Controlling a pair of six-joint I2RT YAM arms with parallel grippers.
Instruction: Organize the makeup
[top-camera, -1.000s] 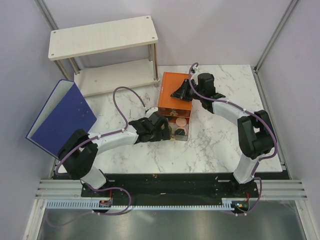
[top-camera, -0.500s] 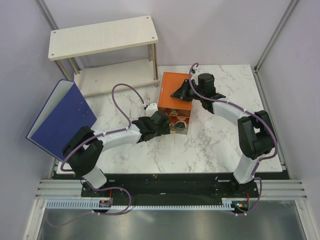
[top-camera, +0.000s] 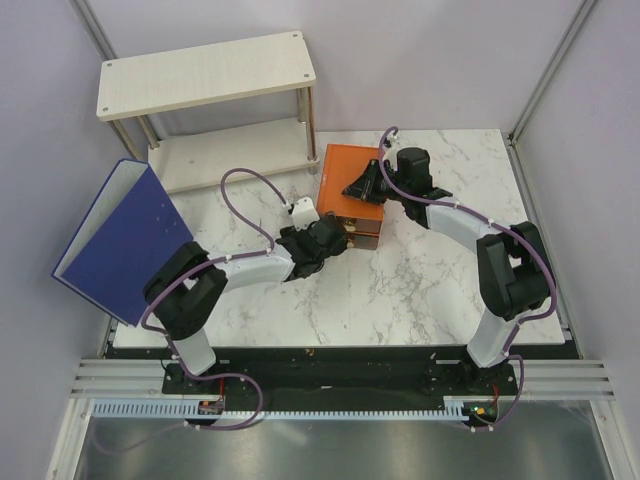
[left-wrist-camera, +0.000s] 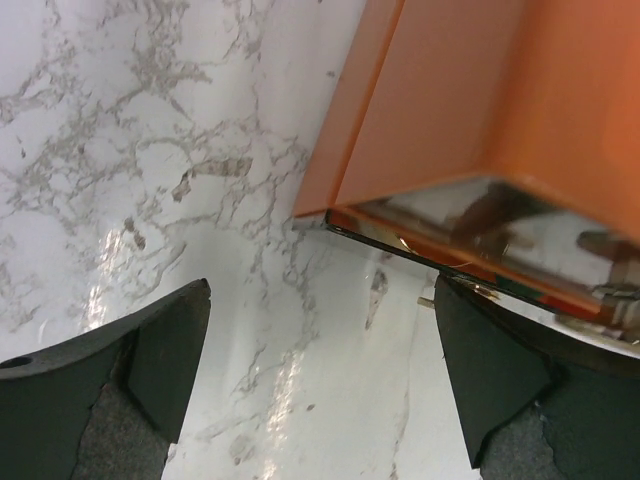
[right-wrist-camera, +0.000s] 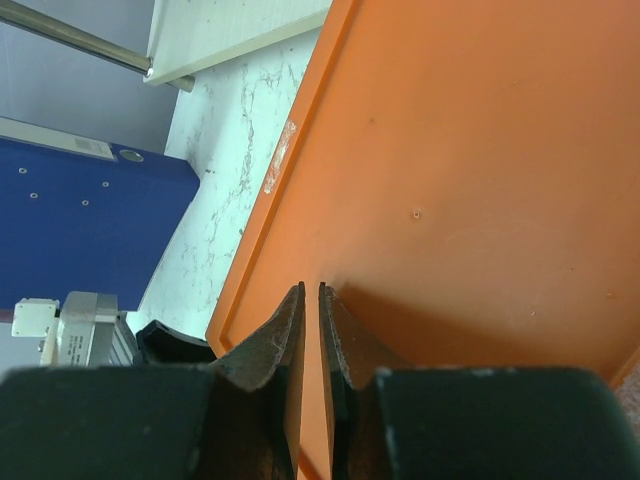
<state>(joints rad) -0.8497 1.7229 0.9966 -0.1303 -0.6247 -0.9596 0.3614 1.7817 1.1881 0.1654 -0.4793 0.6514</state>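
The orange drawer box (top-camera: 345, 170) stands at the back middle of the marble table. Its clear drawer (top-camera: 362, 230) is pushed almost fully in, and the makeup inside is hidden. In the left wrist view the box (left-wrist-camera: 450, 100) fills the upper right, with the clear drawer front (left-wrist-camera: 480, 235) under it. My left gripper (top-camera: 333, 240) is open and empty, its right finger (left-wrist-camera: 500, 380) against the drawer front; its jaws (left-wrist-camera: 320, 300) stand wide over bare marble. My right gripper (top-camera: 362, 186) is shut and empty, its tips (right-wrist-camera: 310, 290) resting on the box top (right-wrist-camera: 450, 150).
A big blue binder (top-camera: 125, 235) stands open at the left edge and shows in the right wrist view (right-wrist-camera: 80, 210). A white two-level shelf (top-camera: 205, 75) stands at the back left. The table's right edge is near the right arm.
The left gripper has moved up toward the box, sliding the open drawer in. The compacts and peach disc seen in the drawer before are now out of sight. The right gripper has not moved.
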